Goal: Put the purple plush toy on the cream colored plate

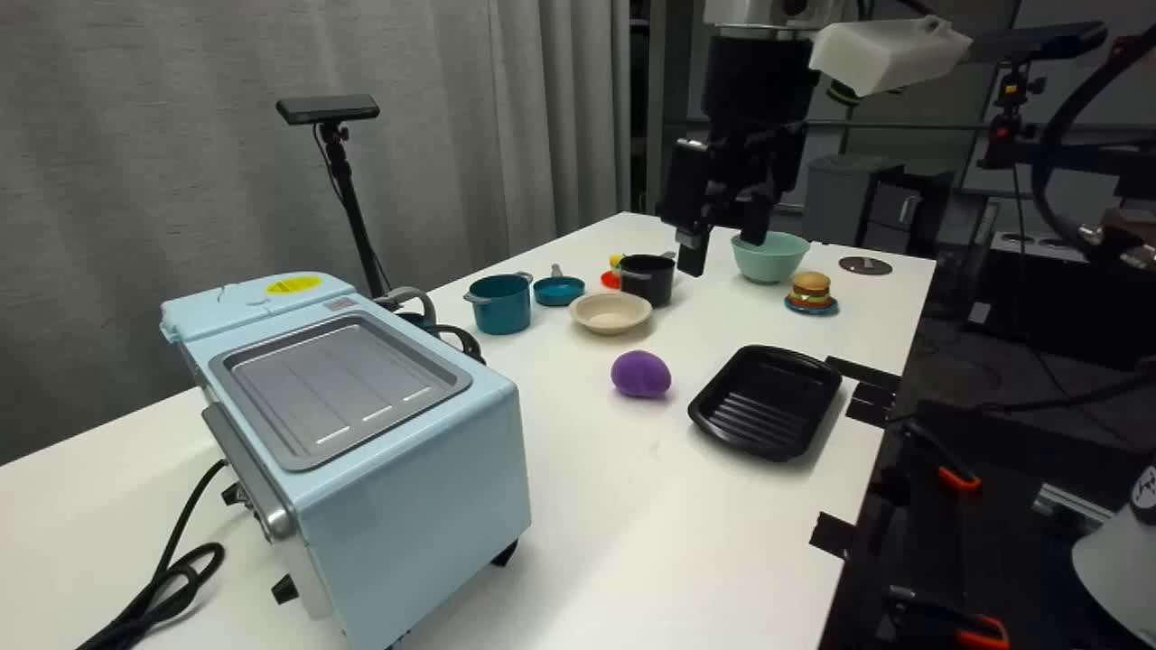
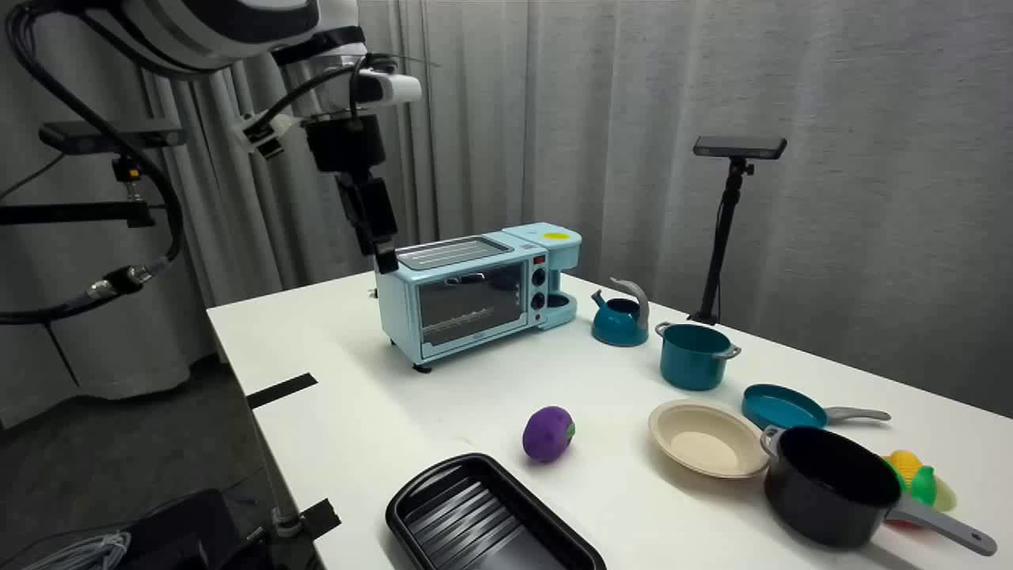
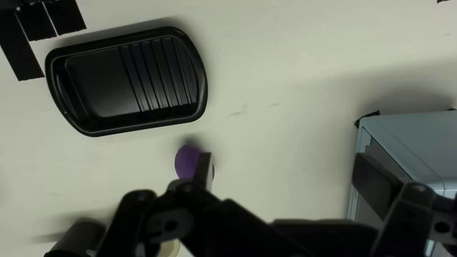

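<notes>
The purple plush toy lies on the table, below and just right of center in an exterior view, the cream colored plate to its right and the black tray below it. The arm reaches in from the upper left, its gripper pointing down, slightly tilted, above the table; in the wrist view the fingers stand wide apart.

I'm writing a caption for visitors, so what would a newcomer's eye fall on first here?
Probably the pale blue oven, the biggest thing on the white table. Next, the vivid purple toy, lying near the black tray in both exterior views. Then the open pincer, hanging above the table.
</notes>
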